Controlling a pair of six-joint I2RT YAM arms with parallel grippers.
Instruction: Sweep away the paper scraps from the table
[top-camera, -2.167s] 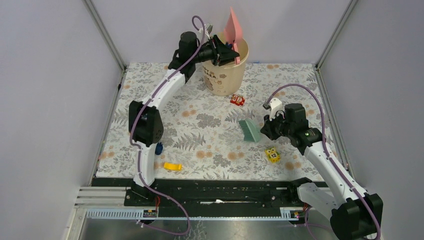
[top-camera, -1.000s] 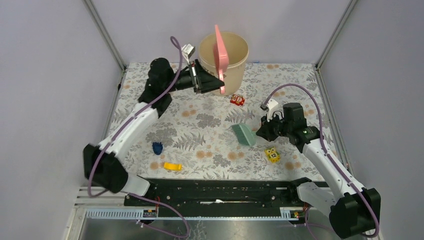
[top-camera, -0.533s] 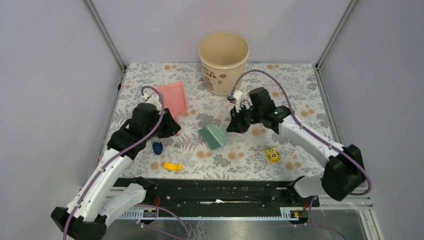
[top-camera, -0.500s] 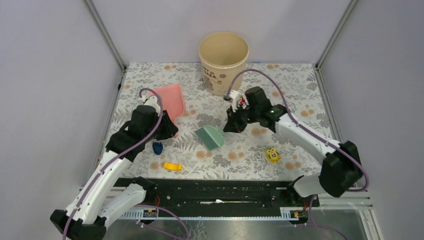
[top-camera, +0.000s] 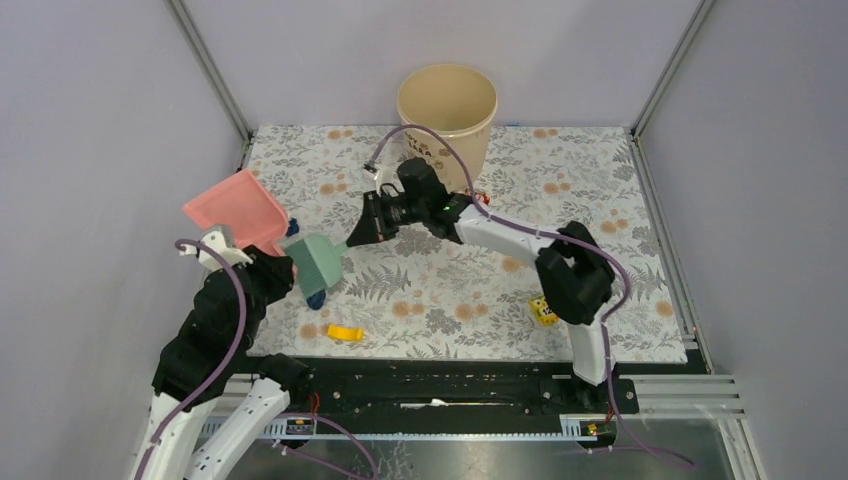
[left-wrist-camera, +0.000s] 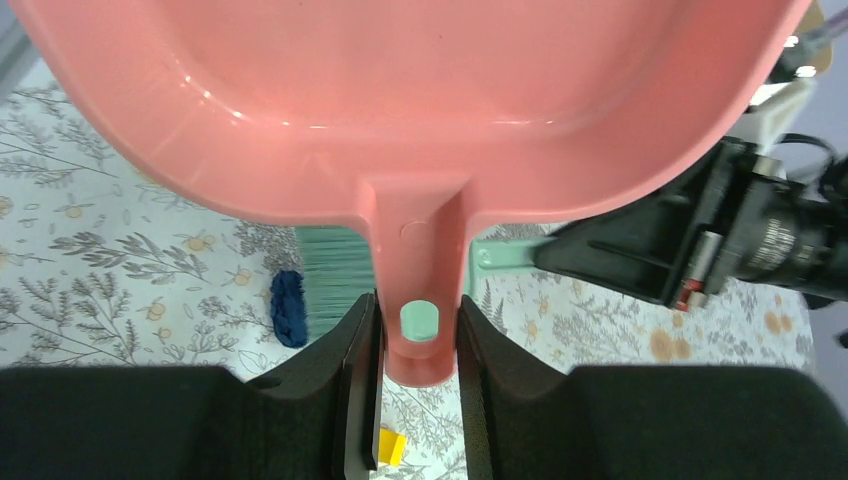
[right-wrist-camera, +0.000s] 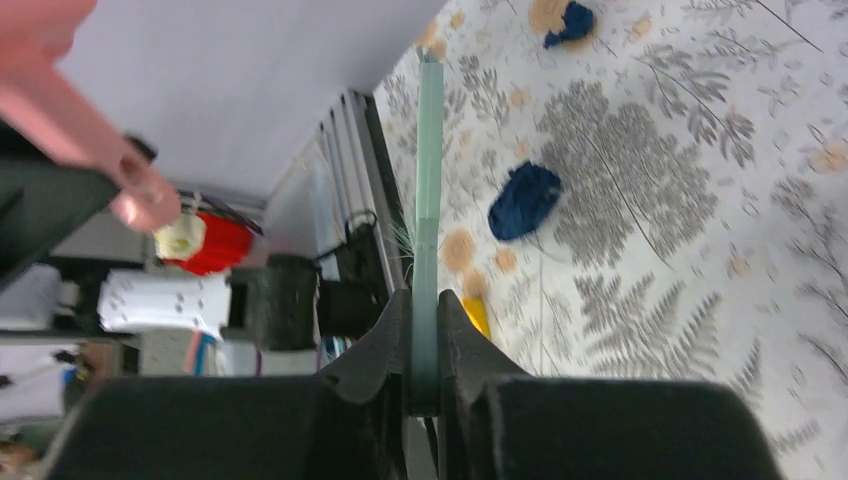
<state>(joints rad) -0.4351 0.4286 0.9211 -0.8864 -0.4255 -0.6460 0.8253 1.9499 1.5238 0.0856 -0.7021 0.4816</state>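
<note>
Pink plastic dustpan (top-camera: 237, 211), handle clamped betw. left gripper (left-wrist-camera: 418, 335) fingers, hangs tilted at the frame's left over the floral-cloth table (top-camera: 600, 180) edge; right gripper (right-wrist-camera: 424, 340) pinches the green brush (top-camera: 316, 262) by navy paper scraps (top-camera: 316, 297). Risk: w/ pan off the cloth, a stroke may flick scraps overboard; open room lies centre-right.

From above and behind the arm bases we look down over the whole desk (top-camera: 600, 170). Our left wrist view sits close behind the left pincer (left-wrist-camera: 415, 335), facing forward over the cloth, and the pink dustpan (left-wrist-camera: 420, 100) fills the upper part of it. Our right wrist view looks along the right pincer (right-wrist-camera: 425, 320), rolled sideways. All three share the navy paper scrap (top-camera: 316, 297) beside the green brush (top-camera: 318, 258)
</note>
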